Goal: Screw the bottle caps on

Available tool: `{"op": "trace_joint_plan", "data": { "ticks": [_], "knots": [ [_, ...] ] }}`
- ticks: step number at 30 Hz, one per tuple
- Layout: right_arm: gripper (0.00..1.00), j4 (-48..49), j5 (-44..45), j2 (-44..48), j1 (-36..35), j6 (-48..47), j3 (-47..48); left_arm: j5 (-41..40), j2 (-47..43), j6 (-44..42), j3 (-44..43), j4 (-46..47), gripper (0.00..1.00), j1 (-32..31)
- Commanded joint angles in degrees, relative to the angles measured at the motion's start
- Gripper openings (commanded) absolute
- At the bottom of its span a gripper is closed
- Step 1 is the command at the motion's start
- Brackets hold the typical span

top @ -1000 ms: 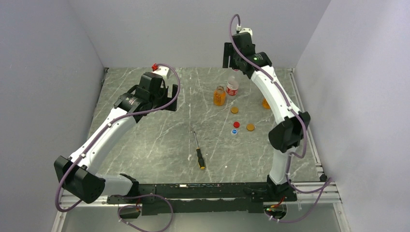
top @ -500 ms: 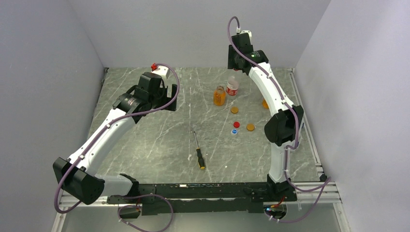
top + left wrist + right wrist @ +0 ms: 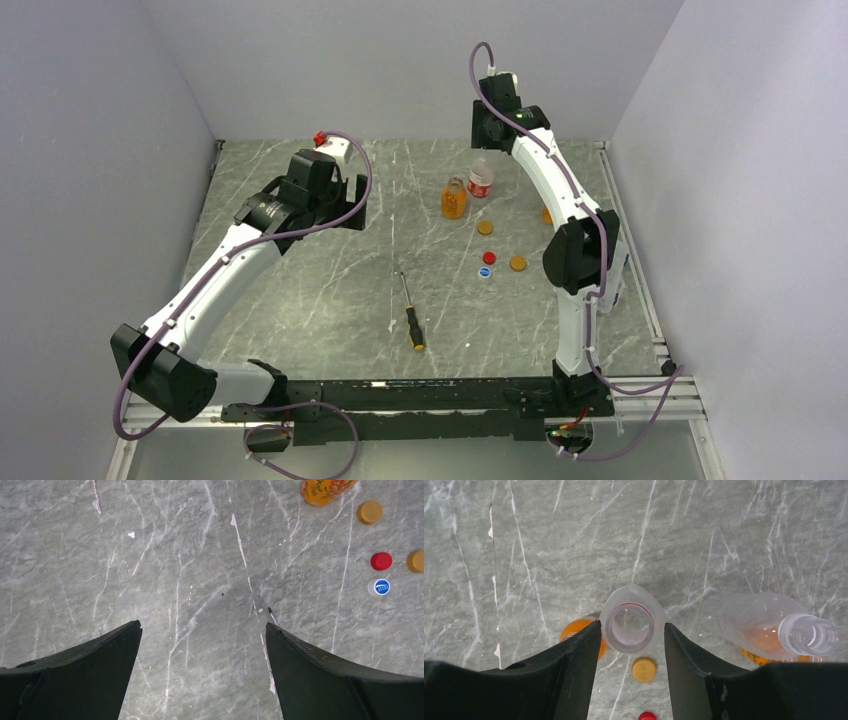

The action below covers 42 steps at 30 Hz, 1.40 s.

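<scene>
In the right wrist view my right gripper (image 3: 632, 624) is half open and closing above the open neck of a clear bottle (image 3: 629, 611) with a red ring, one finger to each side. The bottle stands on the table (image 3: 300, 300) at the back (image 3: 481, 178), beside an amber bottle (image 3: 454, 198). A second clear bottle (image 3: 774, 622) with an open threaded neck shows at the right, over an amber one (image 3: 754, 656). Loose caps lie nearer: two orange (image 3: 485, 227) (image 3: 518, 263), one red (image 3: 489, 257), one blue (image 3: 485, 271). My left gripper (image 3: 203, 625) hangs open over bare table.
A screwdriver (image 3: 410, 315) with a black and orange handle lies mid-table; its tip (image 3: 271, 614) peeks out beside my left gripper's right finger. Grey walls close the table at the back and on both sides.
My right gripper's jaws have closed partway above the clear bottle, and the right arm's elbow has swung left. The left arm has not moved.
</scene>
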<state>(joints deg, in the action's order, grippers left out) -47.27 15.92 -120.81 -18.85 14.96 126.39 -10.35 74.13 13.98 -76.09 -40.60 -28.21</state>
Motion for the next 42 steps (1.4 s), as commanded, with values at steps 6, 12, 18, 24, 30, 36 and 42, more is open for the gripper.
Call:
{"op": "trace_joint_plan", "data": {
  "ticks": [6, 12, 18, 24, 30, 36, 42],
  "knots": [
    [0.46, 2.35, -0.72, -1.24, 0.74, -0.18, 3.92, 0.15, 0.52, -0.90, -0.85, 0.26, 0.99, -0.07],
    [0.44, 2.35, -1.13, -1.63, 0.83, -0.15, 4.48, 0.07, 1.01, -0.93, -1.10, 0.17, 0.99, -0.01],
    [0.37, 2.05, -1.42, -1.93, 0.92, 0.13, 4.25, 0.13, 1.47, -0.88, -1.16, 0.06, 0.99, -0.03],
    [0.26, 1.22, -1.19, -1.91, 1.16, 0.63, 4.51, 1.28, 1.80, -0.89, -1.34, 0.44, 0.99, -0.06],
    [0.09, -0.77, 1.66, 0.26, 1.27, 1.35, 5.73, 5.11, 2.16, -1.48, -2.01, 3.32, 0.99, -0.09],
    [0.02, -2.75, 2.53, 3.84, 1.26, 1.75, 5.92, 9.61, 2.13, -1.34, -1.13, 9.67, 0.99, -0.08],
    [0.00, -7.15, 1.47, 8.97, 1.05, 3.93, 4.25, 16.63, 0.54, -3.04, 3.79, 21.63, 0.99, -0.55]
  ]
}}
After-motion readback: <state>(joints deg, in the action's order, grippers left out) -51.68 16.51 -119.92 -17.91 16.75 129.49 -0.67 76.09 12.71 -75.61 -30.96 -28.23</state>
